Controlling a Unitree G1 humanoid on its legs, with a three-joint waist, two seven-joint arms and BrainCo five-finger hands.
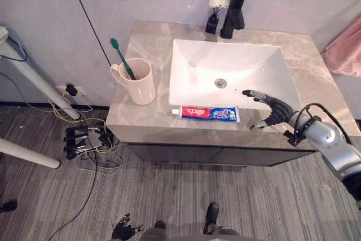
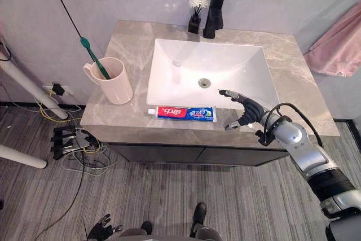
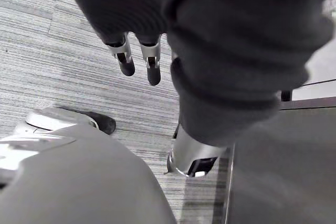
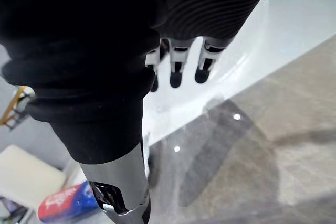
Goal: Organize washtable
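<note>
The right hand (image 1: 274, 111) is being held, fingers (image 1: 255, 93) open and empty, just beside the right end of the toothpaste tube (image 1: 208, 113), which is lying lengthwise along the desk's (image 1: 141, 118) front edge.

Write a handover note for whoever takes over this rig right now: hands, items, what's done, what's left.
Right hand: open, empty, above the counter near its front, just right of the toothpaste tube.
Left hand: open, idle, low near the floor.
The toothpaste tube lies flat in front of the sink. The green toothbrush stands in the cup, left of the sink.
Done: toothbrush in cup.
Left: probably grasp the tube and put it away.
</note>
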